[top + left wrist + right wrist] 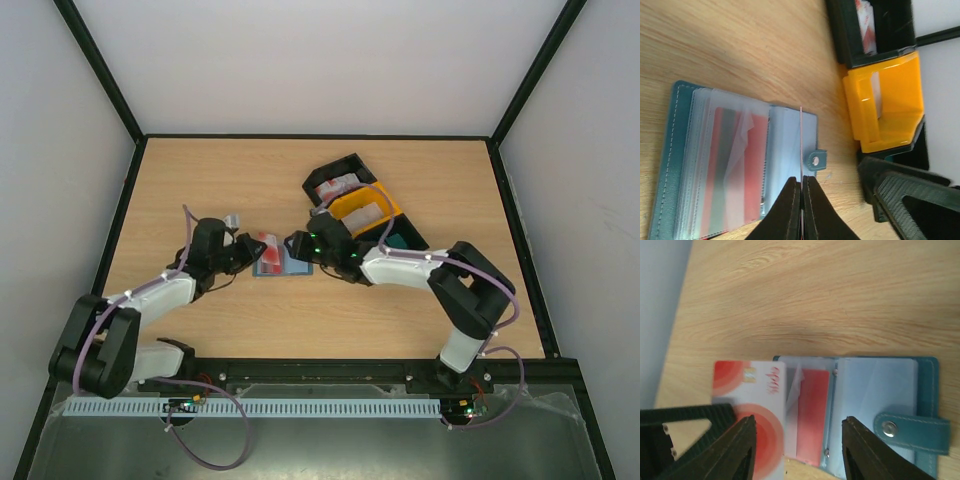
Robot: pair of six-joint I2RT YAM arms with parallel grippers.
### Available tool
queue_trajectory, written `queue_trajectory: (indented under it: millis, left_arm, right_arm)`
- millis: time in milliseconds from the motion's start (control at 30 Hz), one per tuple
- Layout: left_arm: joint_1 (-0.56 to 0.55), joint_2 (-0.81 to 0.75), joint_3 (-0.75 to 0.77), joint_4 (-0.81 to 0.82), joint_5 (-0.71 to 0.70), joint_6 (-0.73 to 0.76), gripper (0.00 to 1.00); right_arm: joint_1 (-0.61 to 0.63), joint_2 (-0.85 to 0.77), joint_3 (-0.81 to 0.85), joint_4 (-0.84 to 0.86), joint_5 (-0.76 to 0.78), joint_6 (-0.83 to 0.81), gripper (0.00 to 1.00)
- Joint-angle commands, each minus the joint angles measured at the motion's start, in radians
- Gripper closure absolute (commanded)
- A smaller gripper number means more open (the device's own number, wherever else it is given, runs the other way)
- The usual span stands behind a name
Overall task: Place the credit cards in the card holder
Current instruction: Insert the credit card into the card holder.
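Ok so the card holder (283,266) lies open on the table (200,190) and both arms meet right over it. From the top cam I can barely make out what the left gripper (802,181) is doing, but its own wrist cam settles it. The fingers are pressed together on a red-and-white card (747,385), which from there is just a thin edge-on line crossing the holder's clasp-side page, close to the clasp tab (815,160).

The right wrist cam gives what that one can't: the card's printed face, lapping over the holder's edge farthest from the clasp. Can't tell if the card touches the holder. The right gripper (799,422) is spread wide above the holder, pinching nothing. Another red card (757,160) sits inside a clear sleeve.

Room-wise, the yellow bin (902,85) and black bin (837,35) crowd the holder's clasp side, near but not touching. The opposite side is plain wood out to the table edge.
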Motion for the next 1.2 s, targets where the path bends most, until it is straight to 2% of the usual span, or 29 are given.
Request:
queue_trajectory:
  millis: [0,167,300,633,767,967,1167]
  left_arm:
    - [-0.001,0.082,0.041,-0.001,0.061,0.068,0.97]
    - [-0.007,0.175,0.061,0.051,0.116,0.076,0.97]
    - [-0.008,0.214,0.072,0.078,0.133,0.073,0.97]
    - [-0.022,0.281,0.111,0.087,0.168,0.096,0.97]
    - [-0.034,0.303,0.137,0.068,0.164,0.122,0.97]
    - [-0.053,0.332,0.155,0.065,0.122,0.157,0.97]
    - [-0.083,0.382,0.177,0.072,0.068,0.192,0.97]
  right_arm:
    - [0.093,0.102,0.177,-0.382,0.352,-0.173,0.51]
    - [0.123,0.208,0.293,-0.506,0.466,-0.220,0.37]
    - [0.124,0.259,0.346,-0.571,0.516,-0.234,0.37]
    - [0.124,0.247,0.323,-0.648,0.690,-0.141,0.40]
    - [0.119,0.243,0.313,-0.634,0.651,-0.130,0.44]
    - [0.084,0.207,0.266,-0.601,0.588,-0.112,0.54]
    - [0.024,0.185,0.186,-0.493,0.365,-0.113,0.67]
